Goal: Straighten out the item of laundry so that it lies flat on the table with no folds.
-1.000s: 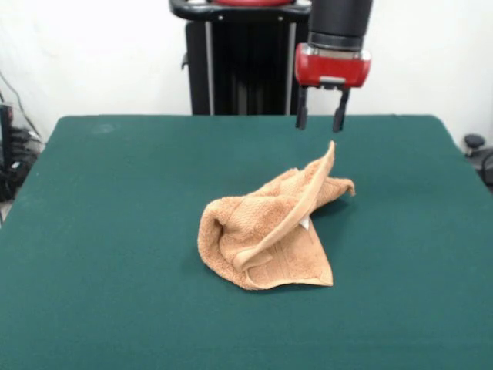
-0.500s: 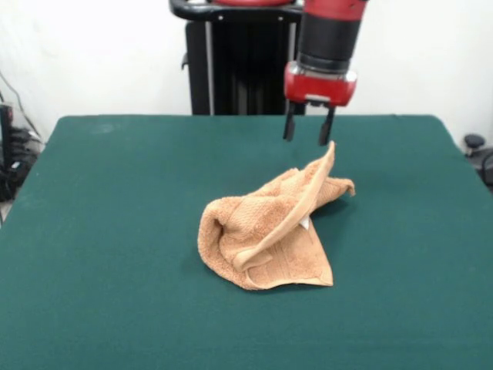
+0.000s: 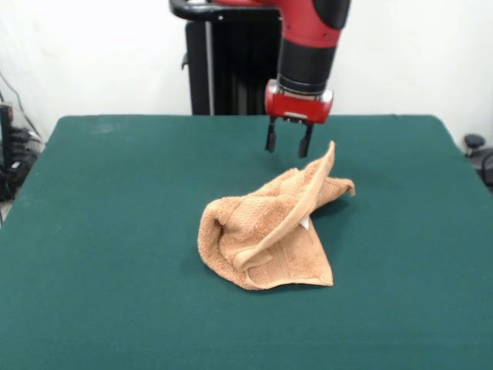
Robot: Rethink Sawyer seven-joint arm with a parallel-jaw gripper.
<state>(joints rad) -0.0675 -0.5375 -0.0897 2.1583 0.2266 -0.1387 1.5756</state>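
Note:
The orange-tan towel (image 3: pixel 269 231) lies crumpled and folded over itself near the middle of the green table (image 3: pixel 115 231). One corner stands up in a peak at its far right, and a bit of white tag shows under the raised fold. My gripper (image 3: pixel 288 143) hangs open and empty above the table, just behind and left of that raised corner, clear of the cloth.
The robot's black pedestal (image 3: pixel 231 62) stands at the table's far edge. A white wall is behind it. Dark cables and gear sit off the table's left edge (image 3: pixel 11 154), and a dark object sits off the right edge (image 3: pixel 477 150).
My gripper has moved left and lower, toward the towel's raised corner. The towel has not moved.

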